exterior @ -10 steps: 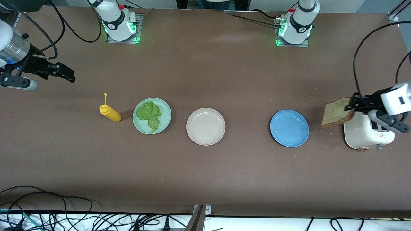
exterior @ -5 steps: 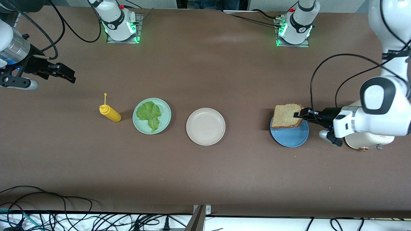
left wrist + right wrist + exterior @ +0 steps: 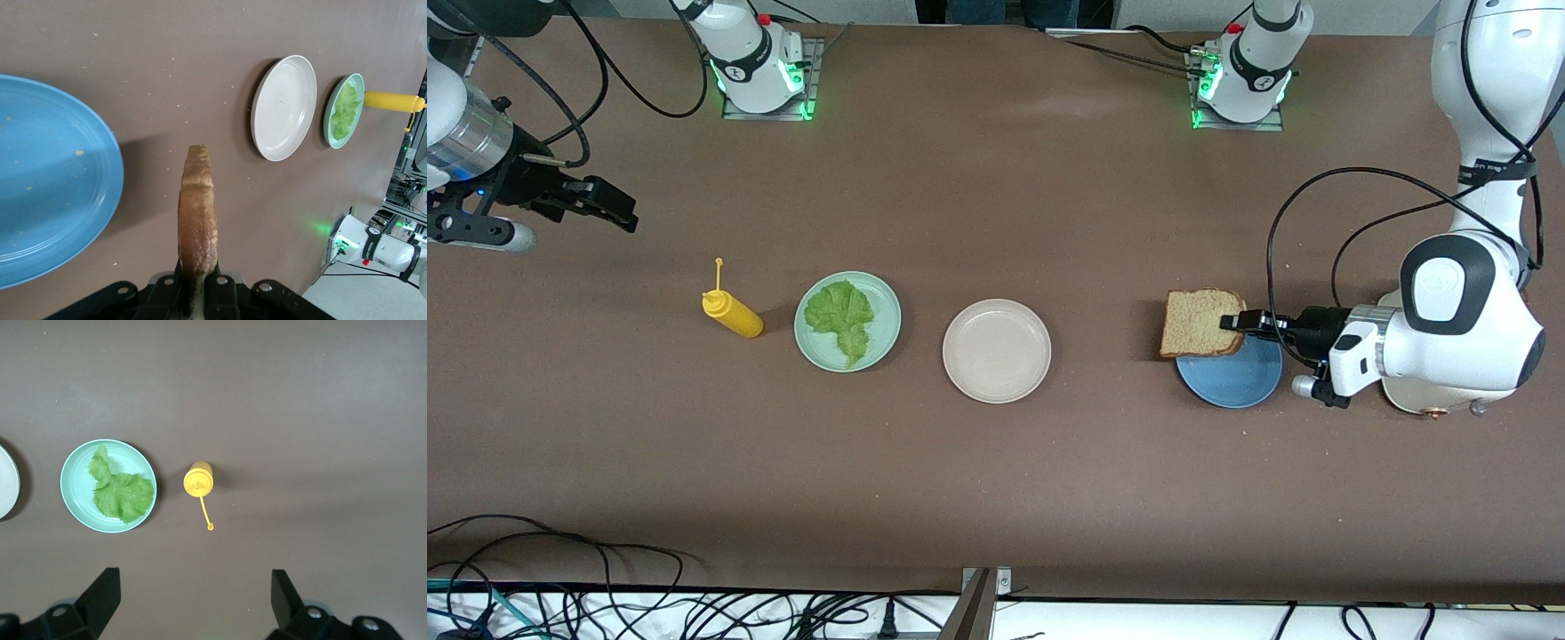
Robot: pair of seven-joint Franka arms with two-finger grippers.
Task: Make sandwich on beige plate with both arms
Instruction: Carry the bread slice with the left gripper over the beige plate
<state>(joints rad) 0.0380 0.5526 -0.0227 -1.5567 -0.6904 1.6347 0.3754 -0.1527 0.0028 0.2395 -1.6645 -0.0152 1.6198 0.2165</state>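
My left gripper (image 3: pixel 1234 322) is shut on a tan bread slice (image 3: pixel 1197 323) with a brown crust and holds it in the air over the blue plate's (image 3: pixel 1232 377) edge toward the beige plate. In the left wrist view the slice (image 3: pixel 197 212) shows edge-on between the fingers. The beige plate (image 3: pixel 997 350) lies bare at the table's middle; it also shows in the left wrist view (image 3: pixel 283 107). A green lettuce leaf (image 3: pixel 840 317) lies on the mint green plate (image 3: pixel 882 307). My right gripper (image 3: pixel 609 207) is open and empty, up at the right arm's end of the table. No second slice is in view.
A yellow squeeze bottle (image 3: pixel 732 312) lies beside the mint plate, toward the right arm's end. A cream toaster (image 3: pixel 1440 394) stands under the left arm's wrist at the left arm's end. Cables run along the table's front edge.
My left gripper carried the bread slice from above the toaster to over the blue plate, then a little farther toward the beige plate. The right arm has barely moved.
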